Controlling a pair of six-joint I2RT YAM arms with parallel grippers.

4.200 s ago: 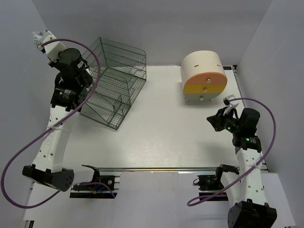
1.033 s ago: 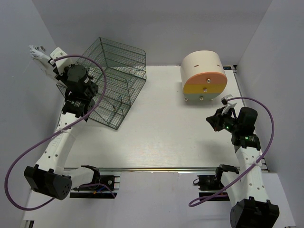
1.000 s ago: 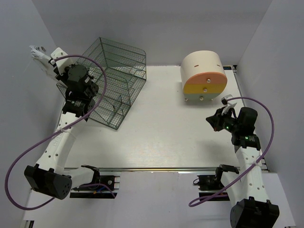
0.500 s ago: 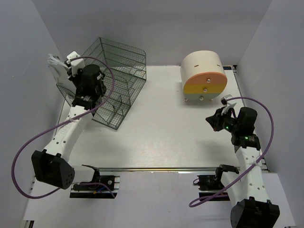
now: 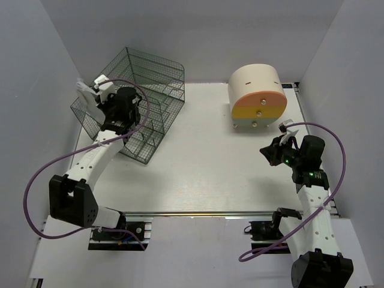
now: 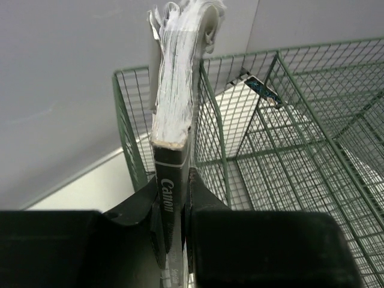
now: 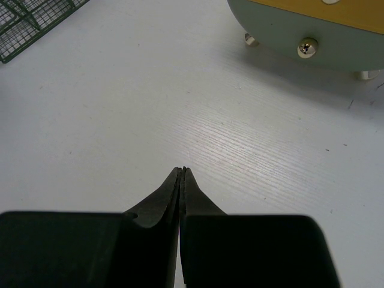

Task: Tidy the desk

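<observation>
Left pincer point(image 6: 173, 180) clamped on a thin black-spined, white-paged booklet point(image 6: 175, 90), held edge-up by the green wire-mesh cage point(image 6: 288, 138) (presumably for slotting in); right pincer point(image 7: 181, 174) closed, empty, above the flat white surface point(image 5: 204, 168) bearing the cage.

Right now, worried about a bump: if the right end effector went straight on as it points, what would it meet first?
Probably the bare desk, since the shut right end effector seems tilted down at it. The drawer box lies right of that line; depth is unclear.
</observation>
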